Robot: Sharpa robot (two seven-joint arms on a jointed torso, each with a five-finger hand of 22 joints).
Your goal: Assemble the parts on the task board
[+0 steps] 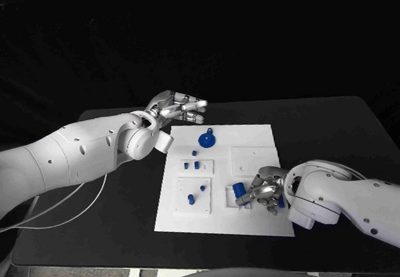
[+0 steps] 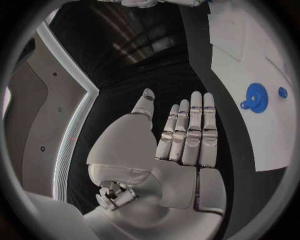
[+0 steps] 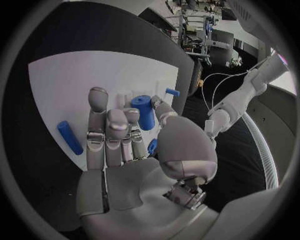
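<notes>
Right hand [image 1: 263, 193] over the task board [image 1: 256, 140], fingers [image 3: 100, 125] curled beside blue cylinder [image 3: 144, 111], grip unclear; left hand [image 1: 174, 108] spread.

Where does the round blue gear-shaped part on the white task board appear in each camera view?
Head view: blue gear near the task board's far edge.
Left wrist view: beside the left hand, on the board.
Right wrist view: partly seen between the fingers and thumb.
Shared landmark: the white task board.

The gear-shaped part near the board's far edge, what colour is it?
Blue. The gear shows best in the left wrist view.
</notes>
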